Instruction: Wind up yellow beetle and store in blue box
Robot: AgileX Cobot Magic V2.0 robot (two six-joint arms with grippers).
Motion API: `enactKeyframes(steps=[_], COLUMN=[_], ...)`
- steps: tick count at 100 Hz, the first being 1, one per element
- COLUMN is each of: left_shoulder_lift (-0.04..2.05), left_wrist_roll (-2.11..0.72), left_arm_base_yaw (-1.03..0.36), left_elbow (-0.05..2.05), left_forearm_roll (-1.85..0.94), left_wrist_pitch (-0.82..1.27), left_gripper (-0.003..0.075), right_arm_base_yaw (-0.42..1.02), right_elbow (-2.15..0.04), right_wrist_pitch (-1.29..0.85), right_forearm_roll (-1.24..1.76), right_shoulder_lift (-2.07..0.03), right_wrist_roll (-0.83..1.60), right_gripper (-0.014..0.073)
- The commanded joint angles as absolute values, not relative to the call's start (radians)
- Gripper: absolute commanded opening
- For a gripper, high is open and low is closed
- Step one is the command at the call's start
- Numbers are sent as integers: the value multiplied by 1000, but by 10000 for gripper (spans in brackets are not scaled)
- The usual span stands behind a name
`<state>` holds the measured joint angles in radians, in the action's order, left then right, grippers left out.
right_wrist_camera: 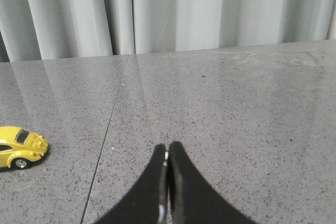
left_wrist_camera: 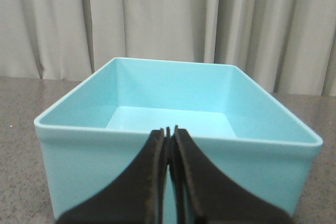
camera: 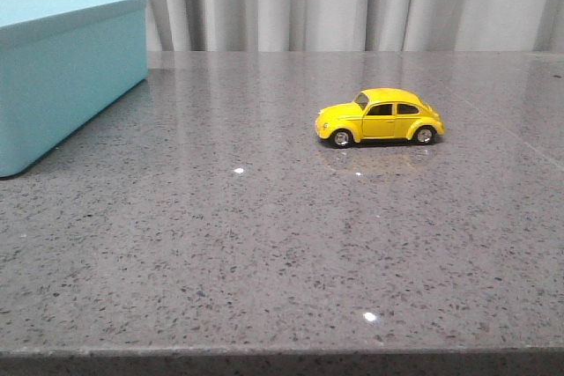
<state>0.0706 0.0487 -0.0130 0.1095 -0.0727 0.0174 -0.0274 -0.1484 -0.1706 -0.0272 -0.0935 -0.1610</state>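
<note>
front view shows the yellow beetle standing on all four wheels on the grey speckled table, right of centre and well apart from the blue box, which sits at the far left with its top open. neither arm appears in this view, so nothing touches the car; it looks like the starting layout, with the toy left out in the open where an arm can reach it from above and the box parked aside as the drop-off place.

the left gripper hangs just in front of the box's near wall, its black fingers pressed together with only a thin seam between them, holding nothing. the box interior looks bare. the right gripper is likewise closed tight and empty, over bare table, with the car near the edge of its view.

the beetle's long axis runs across the table, side-on to the front camera, nose toward the box and tail away from it. winding, i judge, means rolling it along that line, and this has not begun.
</note>
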Motion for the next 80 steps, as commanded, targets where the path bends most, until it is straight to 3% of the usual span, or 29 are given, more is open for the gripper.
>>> enactKeyframes(steps=[1, 41, 80], left_shoulder_lift=[142, 440, 464], left_wrist_roll=[57, 57, 57], left_arm_base_yaw=[-12, -12, -12], left_elbow=[194, 418, 423], left_forearm_roll=[-80, -80, -80], left_wrist_pitch=[-73, -75, -89], left_gripper=[-19, -19, -19], right_arm_base_yaw=[-31, -31, -28], right_elbow=[-244, -429, -446], right_wrist_pitch=[-143, -194, -160], right_forearm_roll=[-39, -39, -27], right_shoulder_lift=[-168, -383, -394], right_wrist_roll=[-158, -158, -158], right_gripper=[-60, -60, -60])
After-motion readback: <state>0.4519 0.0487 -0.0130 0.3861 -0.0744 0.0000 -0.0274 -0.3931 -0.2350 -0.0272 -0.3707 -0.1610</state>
